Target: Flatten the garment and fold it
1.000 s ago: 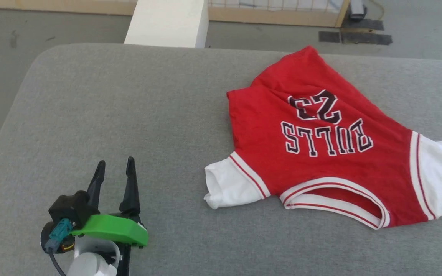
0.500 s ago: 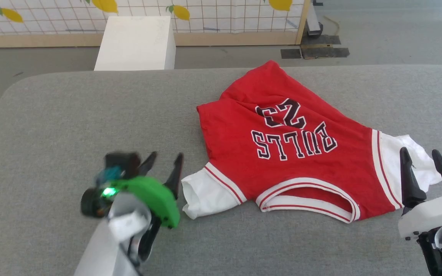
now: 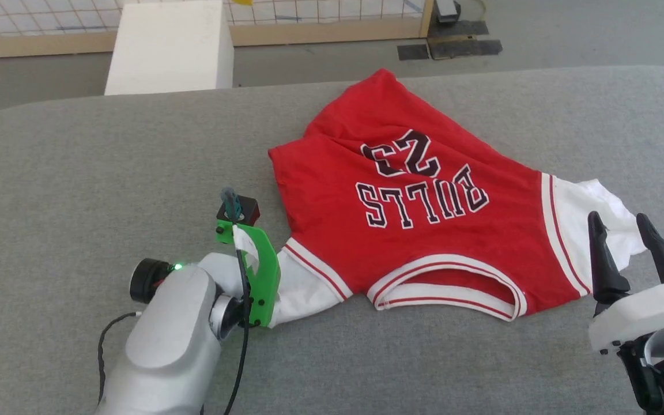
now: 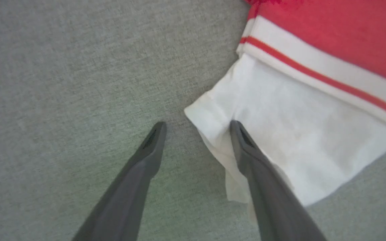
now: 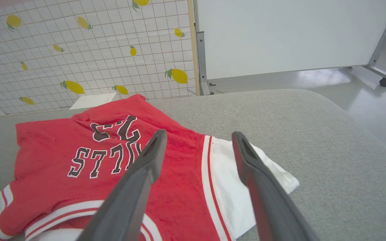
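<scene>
- The left gripper, fingers spread, straddles the edge of the shirt's white sleeve.
- The right gripper, fingers spread, is above the other sleeve.

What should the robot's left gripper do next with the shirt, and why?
Probably close the left gripper on the white sleeve: it stands open astride the sleeve's edge, and the garment lies rumpled, so tugging outward should help flatten it.

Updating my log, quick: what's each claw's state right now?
Left claw: open, straddling the garment's sleeve edge, gripping nothing.
Right claw: open, empty, at the other sleeve.
</scene>
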